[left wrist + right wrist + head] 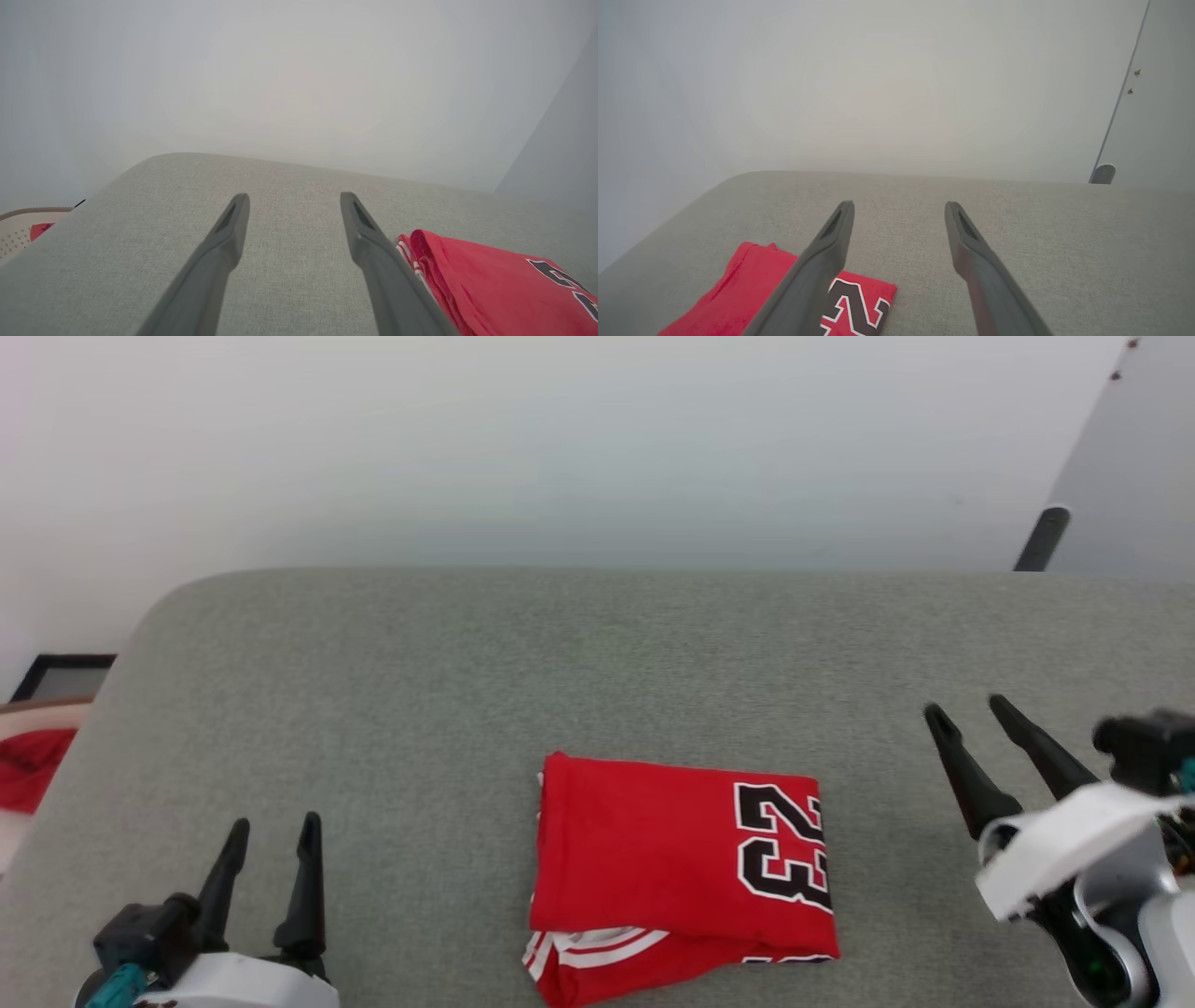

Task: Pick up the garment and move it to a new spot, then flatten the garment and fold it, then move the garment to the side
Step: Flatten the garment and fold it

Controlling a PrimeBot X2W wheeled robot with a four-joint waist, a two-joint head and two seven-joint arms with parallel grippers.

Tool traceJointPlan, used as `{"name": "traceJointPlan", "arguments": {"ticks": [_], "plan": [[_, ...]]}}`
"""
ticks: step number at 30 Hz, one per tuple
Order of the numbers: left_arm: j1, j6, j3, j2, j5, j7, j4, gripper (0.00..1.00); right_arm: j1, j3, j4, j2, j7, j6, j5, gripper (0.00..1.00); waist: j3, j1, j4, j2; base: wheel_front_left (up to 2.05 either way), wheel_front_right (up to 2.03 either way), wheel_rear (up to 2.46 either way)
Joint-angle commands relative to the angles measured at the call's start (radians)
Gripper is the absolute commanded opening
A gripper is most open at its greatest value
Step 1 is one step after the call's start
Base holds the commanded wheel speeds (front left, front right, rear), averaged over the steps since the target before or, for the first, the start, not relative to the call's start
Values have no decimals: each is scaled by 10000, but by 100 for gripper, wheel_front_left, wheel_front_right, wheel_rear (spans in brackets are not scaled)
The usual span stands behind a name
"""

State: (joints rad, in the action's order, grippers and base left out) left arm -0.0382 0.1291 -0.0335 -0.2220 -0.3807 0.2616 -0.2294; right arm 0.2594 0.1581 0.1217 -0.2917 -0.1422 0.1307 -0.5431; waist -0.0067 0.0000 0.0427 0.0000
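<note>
The garment (653, 859) is a red jersey folded into a compact rectangle near the front middle of the grey surface, with a black white-outlined 23 on its right side and white-and-red striped trim at its lower left. My left gripper (275, 819) hovers open at the lower left, well apart from the jersey. My right gripper (968, 707) stands open at the right, also clear of it. The left wrist view has the garment (490, 284) to the right of the left gripper (294, 198). The right wrist view puts the garment (742, 289) at the lower left, behind the open right gripper (900, 206).
The grey padded surface (467, 672) has a rounded far-left corner and a pale wall behind it. A plain red cloth scrap (33, 765) lies in a pale basket beyond the left edge. A dark post (1041, 537) stands at the far right.
</note>
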Motion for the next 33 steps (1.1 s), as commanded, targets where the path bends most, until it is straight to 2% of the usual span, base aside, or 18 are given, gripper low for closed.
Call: {"name": "traceJointPlan", "arguments": {"ticks": [1, 7, 13, 22, 33], "plan": [[103, 23, -66, -43, 54, 36, 70, 100, -222, 0, -15, -86, 244, -2, 130, 100, -85, 0, -239, 0, 0, 0, 0], [308, 23, -308, -52, 252, 36, 327, 100, -1053, -155, 117, -483, 1581, -2, 498, 100, -167, 0, -376, 0, 0, 0, 0], [532, 24, -500, -35, 392, 36, 592, 100, -1692, -396, 290, -472, 2162, -2, 429, 100, -270, 0, -410, 0, 0, 0, 0], [820, 24, -565, -104, 399, 36, 681, 100, -2346, -702, 299, -217, 2633, -2, 518, 100, -364, 0, -422, 0, 0, 0, 0], [900, 24, -546, -25, 417, 36, 709, 100, -2754, -940, 197, -28, 2605, -2, 614, 100, -415, 0, -367, 0, 0, 0, 0]]}}
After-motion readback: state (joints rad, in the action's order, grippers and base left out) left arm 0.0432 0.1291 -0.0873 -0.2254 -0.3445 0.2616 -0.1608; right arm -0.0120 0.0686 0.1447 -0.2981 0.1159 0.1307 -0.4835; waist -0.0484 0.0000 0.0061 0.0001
